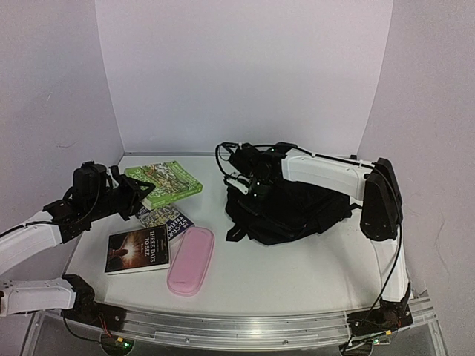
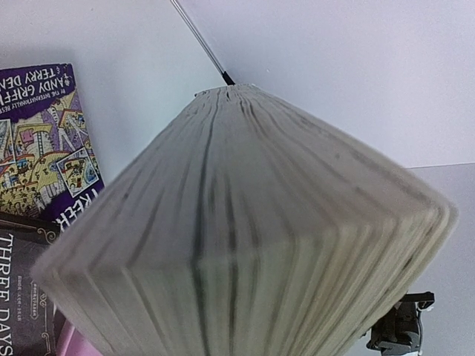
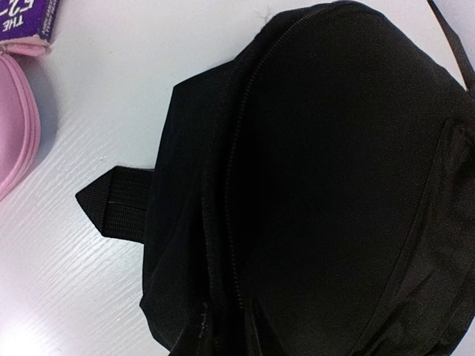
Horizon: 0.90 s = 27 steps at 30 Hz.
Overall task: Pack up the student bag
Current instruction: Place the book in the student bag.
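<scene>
The left gripper (image 1: 139, 187) clamps the green book (image 1: 166, 180); the right gripper (image 1: 249, 185) hangs over the student bag (image 1: 293, 211), its jaws' state impossible to tell

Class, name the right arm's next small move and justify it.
Probably pull the rim of the black backpack up and back with the right pincer to widen its mouth: the zip looks undone along its visible length, and the pink pencil case lies outside the bag.

Lab test booth; plain white walls (image 1: 245, 74) (aluminium rail (image 1: 245, 328) in front).
</scene>
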Available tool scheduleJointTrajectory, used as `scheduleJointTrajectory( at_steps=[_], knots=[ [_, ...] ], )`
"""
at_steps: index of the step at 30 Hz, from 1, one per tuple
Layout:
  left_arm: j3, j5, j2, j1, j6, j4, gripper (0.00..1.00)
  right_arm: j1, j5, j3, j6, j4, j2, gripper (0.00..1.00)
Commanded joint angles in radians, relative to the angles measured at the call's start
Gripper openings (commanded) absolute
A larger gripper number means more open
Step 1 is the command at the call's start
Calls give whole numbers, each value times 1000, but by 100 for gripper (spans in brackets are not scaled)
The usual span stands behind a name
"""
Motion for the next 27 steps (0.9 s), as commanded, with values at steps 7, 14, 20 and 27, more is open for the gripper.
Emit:
scheduleJointTrajectory(
  at_steps=[7,14,20,27],
  knots=[
    [-24,79,37,4,-9,215,0,2,68,101,-20,-44,-90,0],
    [-42,225,131,5,17,409,0,-13,100,162,-25,-38,-167,0],
    [-42,314,249,1,-11,571,0,-42,101,229,-23,-30,-195,0],
    [28,365,451,-46,-36,721,0,-45,43,218,-26,-23,-230,0]
  ],
)
